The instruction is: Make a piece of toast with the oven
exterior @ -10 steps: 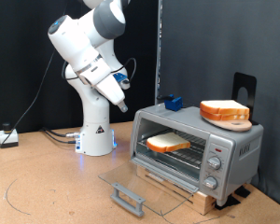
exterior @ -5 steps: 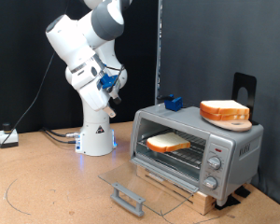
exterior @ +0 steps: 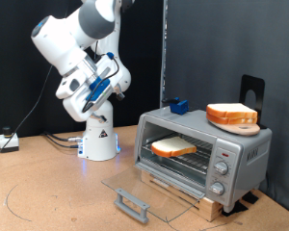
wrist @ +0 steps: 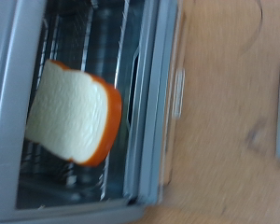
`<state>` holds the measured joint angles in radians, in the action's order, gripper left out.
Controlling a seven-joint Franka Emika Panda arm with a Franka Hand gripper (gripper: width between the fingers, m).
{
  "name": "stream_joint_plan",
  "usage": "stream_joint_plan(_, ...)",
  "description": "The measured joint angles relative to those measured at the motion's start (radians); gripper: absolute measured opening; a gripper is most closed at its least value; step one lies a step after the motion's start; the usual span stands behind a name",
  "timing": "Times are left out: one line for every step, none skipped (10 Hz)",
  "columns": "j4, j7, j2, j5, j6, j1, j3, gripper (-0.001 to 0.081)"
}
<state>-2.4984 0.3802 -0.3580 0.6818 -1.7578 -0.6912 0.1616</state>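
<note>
With the piece of toast (exterior: 171, 147) lying on the rack inside the open oven (exterior: 204, 154), the gripper (exterior: 91, 89), its opening impossible to tell, hangs well apart, so loading looks done.

1. You are seeing a stack of bread slices (exterior: 232, 115) sitting high at the exterior view's right.
2. A small blue block (exterior: 177, 105) is lying to its left, well apart.
3. A wooden slat base (exterior: 188, 189) is resting on the table (exterior: 48, 192).
4. Cables (exterior: 58, 140) are trailing across the table at the left.
</note>
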Motion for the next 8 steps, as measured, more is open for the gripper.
stream_joint_plan(0.050,-0.081,0.064,-0.023,0.047,-0.016,0.001,0.0801)
stream_joint_plan(0.044,-0.040,0.060,-0.017,0.027,-0.014,0.003,0.0801)
stream_joint_plan(0.047,-0.016,0.065,-0.018,0.064,-0.015,-0.002,0.0801)
stream_joint_plan(0.057,-0.013,0.089,-0.017,0.082,-0.020,-0.012,0.0801)
stream_joint_plan(0.070,-0.022,0.128,-0.016,0.083,-0.026,-0.023,0.0801)
stream_joint_plan(0.086,-0.040,0.172,-0.020,0.080,-0.035,-0.029,0.0801)
stream_joint_plan(0.104,-0.045,0.216,-0.024,0.080,-0.044,-0.033,0.0801)
stream_joint_plan(0.138,-0.042,0.266,-0.045,0.123,-0.051,-0.039,0.0801)
